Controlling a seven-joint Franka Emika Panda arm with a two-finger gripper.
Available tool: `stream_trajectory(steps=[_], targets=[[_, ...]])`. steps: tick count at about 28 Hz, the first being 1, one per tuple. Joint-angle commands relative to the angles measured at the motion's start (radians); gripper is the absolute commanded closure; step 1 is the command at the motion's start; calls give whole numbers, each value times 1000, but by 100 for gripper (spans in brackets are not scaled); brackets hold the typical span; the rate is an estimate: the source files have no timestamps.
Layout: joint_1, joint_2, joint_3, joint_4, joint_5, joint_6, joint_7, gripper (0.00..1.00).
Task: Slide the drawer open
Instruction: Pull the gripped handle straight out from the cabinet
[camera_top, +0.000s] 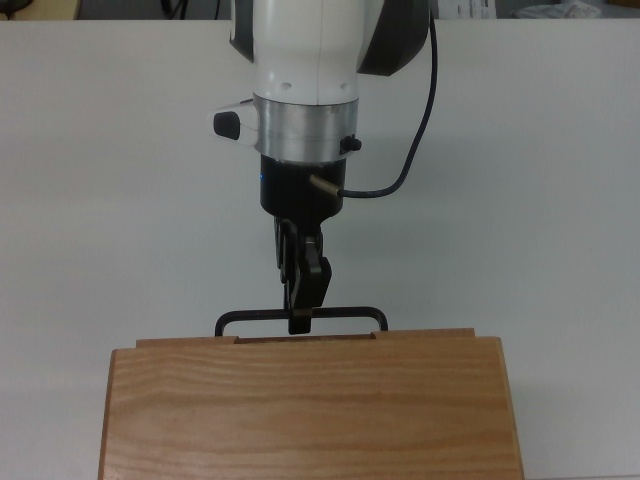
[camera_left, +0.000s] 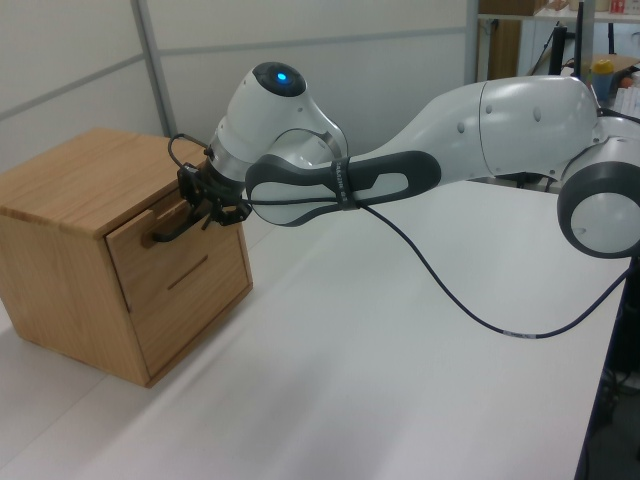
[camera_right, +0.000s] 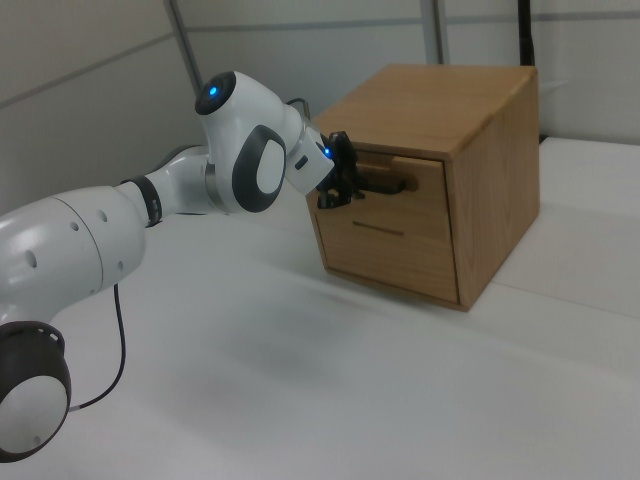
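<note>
The drawer is the upper one in a wooden cabinet (camera_top: 310, 420). A thin strip of its front panel (camera_top: 430, 338) shows beyond the cabinet top in the top view. Its thin black U-shaped handle (camera_top: 350, 313) sticks out toward the arm. My gripper (camera_top: 300, 320) reaches down onto the middle of the handle bar, its dark fingers closed around it. In the left view the gripper (camera_left: 207, 203) sits at the handle's (camera_left: 165, 232) right end, against the drawer front (camera_left: 150, 255). In the right view the gripper (camera_right: 347, 187) meets the handle (camera_right: 388, 186) from the right view's left.
A second, lower drawer (camera_left: 195, 290) sits closed under the first. The cabinet stands on a white table (camera_top: 120, 200). A black cable (camera_top: 432, 110) loops off the wrist to the top view's right. Grey wall panels stand behind the cabinet in the left view.
</note>
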Motion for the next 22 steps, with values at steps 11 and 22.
stream_trajectory(steps=[11, 22], targets=[[8, -61, -3, -73, -57, -2, 26, 100], [6, -195, 11, -220, -52, -65, 18, 100]])
